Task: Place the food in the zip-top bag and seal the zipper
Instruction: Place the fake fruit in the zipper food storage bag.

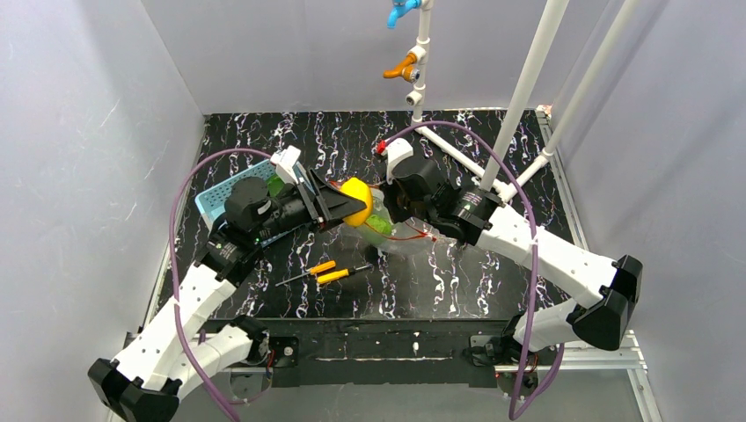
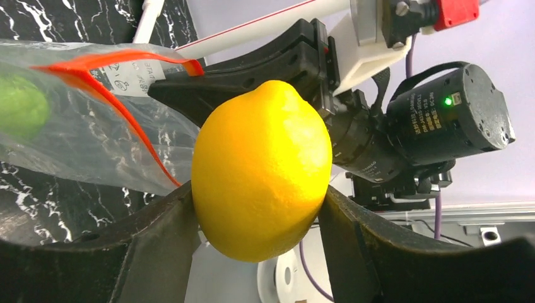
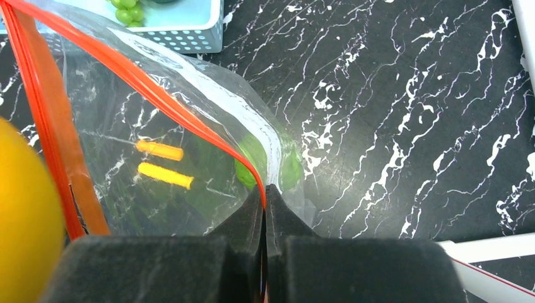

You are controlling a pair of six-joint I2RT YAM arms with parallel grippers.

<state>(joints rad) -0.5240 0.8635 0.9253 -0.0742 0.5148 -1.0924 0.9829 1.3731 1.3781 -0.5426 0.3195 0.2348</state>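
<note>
My left gripper (image 1: 350, 207) is shut on the yellow lemon (image 2: 262, 170), holding it above the table at the open mouth of the clear zip-top bag (image 2: 82, 139). My right gripper (image 3: 265, 189) is shut on the bag's mouth edge, pinching the red-orange zipper strip (image 3: 158, 95) and holding the mouth lifted open. A light green food piece (image 3: 252, 154) lies inside the bag; it also shows in the top view (image 1: 380, 225). The lemon shows at the left edge of the right wrist view (image 3: 25, 221). Green grapes (image 3: 126, 9) sit in the blue basket.
The light blue perforated basket (image 1: 215, 198) stands at the left, partly under my left arm. Two orange-handled screwdrivers (image 1: 327, 272) lie on the black marbled table in front of the bag. White pipe stands (image 1: 519, 105) rise at the back right.
</note>
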